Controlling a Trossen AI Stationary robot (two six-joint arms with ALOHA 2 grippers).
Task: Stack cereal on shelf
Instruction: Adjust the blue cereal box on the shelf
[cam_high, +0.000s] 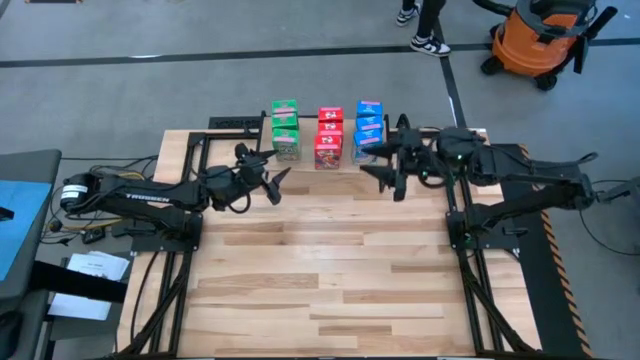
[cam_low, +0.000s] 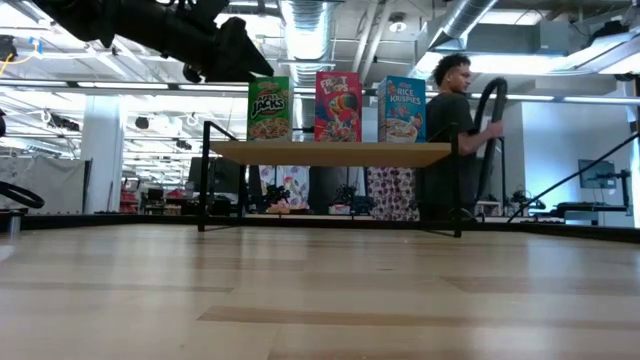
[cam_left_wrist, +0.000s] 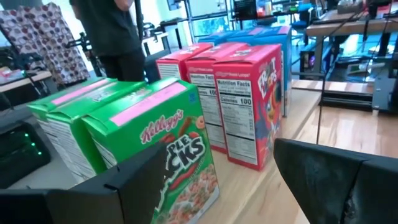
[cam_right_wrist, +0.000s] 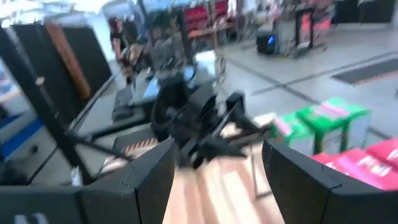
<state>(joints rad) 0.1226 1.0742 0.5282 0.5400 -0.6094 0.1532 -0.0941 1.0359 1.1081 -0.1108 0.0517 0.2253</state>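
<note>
- The left gripper (cam_high: 272, 180) hangs in the air just in front of the green cereal boxes (cam_high: 285, 129), its two dark fingers (cam_left_wrist: 130, 186) spread apart with nothing between them.
- In the left wrist view the nearest green box (cam_left_wrist: 155, 146) reaches partway into the gap between those fingers, close ahead but not touched.
- The right gripper (cam_high: 385, 175) hangs just in front of the blue cereal boxes (cam_high: 369, 124), its fingers (cam_right_wrist: 149, 180) also spread wide and empty.
- The right gripper faces across the table toward the left arm, whose gripper shows between its fingers in the right wrist view.
- All the cereal sits on the shelf (cam_high: 310, 160) at twelve o'clock on the tabletop, as seen from above.
- The boxes form three rows running front to back: green toward nine o'clock, red cereal boxes (cam_high: 329, 137) in the middle, blue toward three o'clock.
- From the low view the shelf's pale top (cam_low: 330, 152) rests on thin black legs, with one upright box front of each colour showing side by side.
- The slatted wooden tabletop (cam_high: 320, 280) stretches in front of the shelf toward six o'clock.
- Behind the table a person (cam_low: 450, 130) in dark clothes stands holding a black hose.
- An orange shop vacuum (cam_high: 540, 40) stands on the floor at about one o'clock.
</note>
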